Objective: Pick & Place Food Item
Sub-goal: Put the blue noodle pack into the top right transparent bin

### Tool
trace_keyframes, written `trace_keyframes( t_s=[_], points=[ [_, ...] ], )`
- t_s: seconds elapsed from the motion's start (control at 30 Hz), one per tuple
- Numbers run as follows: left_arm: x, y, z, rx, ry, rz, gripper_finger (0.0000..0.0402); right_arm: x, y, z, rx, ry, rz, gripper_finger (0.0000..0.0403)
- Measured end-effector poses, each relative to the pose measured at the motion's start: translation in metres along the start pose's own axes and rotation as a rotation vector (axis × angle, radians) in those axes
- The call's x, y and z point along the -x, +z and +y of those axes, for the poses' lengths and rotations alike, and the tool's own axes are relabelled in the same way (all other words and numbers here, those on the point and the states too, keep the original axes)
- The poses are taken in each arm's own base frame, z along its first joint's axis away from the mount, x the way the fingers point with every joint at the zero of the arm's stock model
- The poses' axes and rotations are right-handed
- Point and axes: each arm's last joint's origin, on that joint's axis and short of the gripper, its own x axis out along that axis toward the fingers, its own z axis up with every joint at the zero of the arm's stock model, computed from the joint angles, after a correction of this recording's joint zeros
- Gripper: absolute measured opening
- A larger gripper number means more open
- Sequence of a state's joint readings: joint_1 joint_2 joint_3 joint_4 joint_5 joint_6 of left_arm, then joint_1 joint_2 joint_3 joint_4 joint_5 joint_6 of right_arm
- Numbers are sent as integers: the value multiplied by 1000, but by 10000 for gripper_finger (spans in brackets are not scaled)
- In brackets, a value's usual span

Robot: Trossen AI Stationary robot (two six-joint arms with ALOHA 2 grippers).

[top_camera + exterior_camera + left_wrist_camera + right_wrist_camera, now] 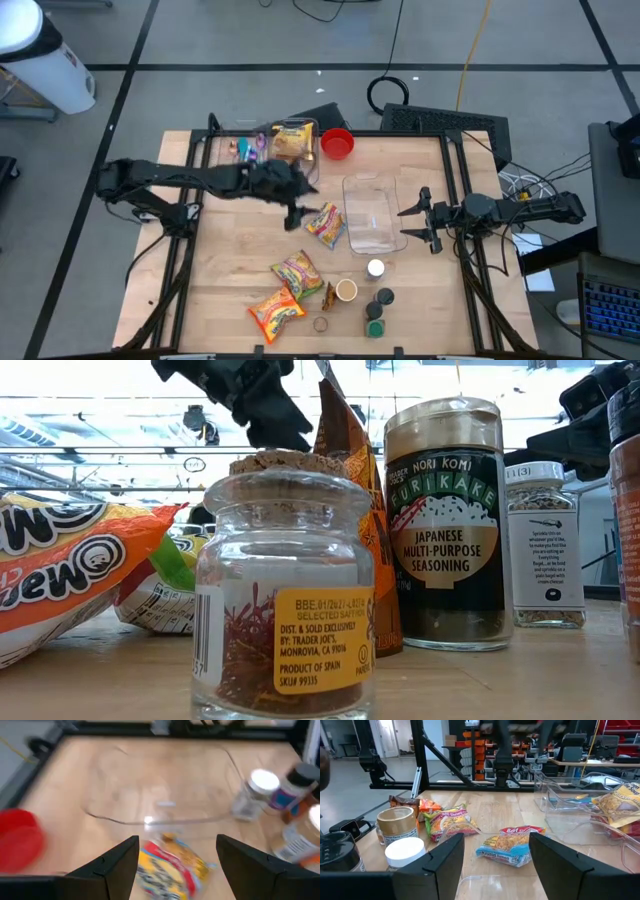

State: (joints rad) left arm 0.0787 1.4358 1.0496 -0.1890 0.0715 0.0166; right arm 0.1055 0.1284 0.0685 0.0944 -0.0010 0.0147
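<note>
Now left pincer (298,214) open, above noodle packet (326,224)

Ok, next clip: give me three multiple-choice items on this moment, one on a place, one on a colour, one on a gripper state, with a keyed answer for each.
1. Where is the left gripper?
A. Above the noodle packet beside the clear container
B. Over the red bowl
C. Off the table

2. What colour is the bowl at the table's far edge?
A. Blue
B. Red
C. White

3. How are the left gripper's fingers?
A. Shut on a jar
B. Shut on the packet
C. Open, holding nothing

Answers:
1 A: the high view shows it next to the packet, at the clear container's left side.
2 B: the bowl shows red in the high and left wrist views.
3 C: the left wrist view shows the fingers spread, with the packet lying between them on the wood.
</note>
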Motion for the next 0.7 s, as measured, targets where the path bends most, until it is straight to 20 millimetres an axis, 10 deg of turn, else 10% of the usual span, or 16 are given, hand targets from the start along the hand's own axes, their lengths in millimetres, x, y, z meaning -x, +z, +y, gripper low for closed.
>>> trace_keyframes(
  t_s=[0.7],
  points=[
    [-94,-56,-32,254,295,157,271,0,0,0,0,0,0,216]
  ],
)
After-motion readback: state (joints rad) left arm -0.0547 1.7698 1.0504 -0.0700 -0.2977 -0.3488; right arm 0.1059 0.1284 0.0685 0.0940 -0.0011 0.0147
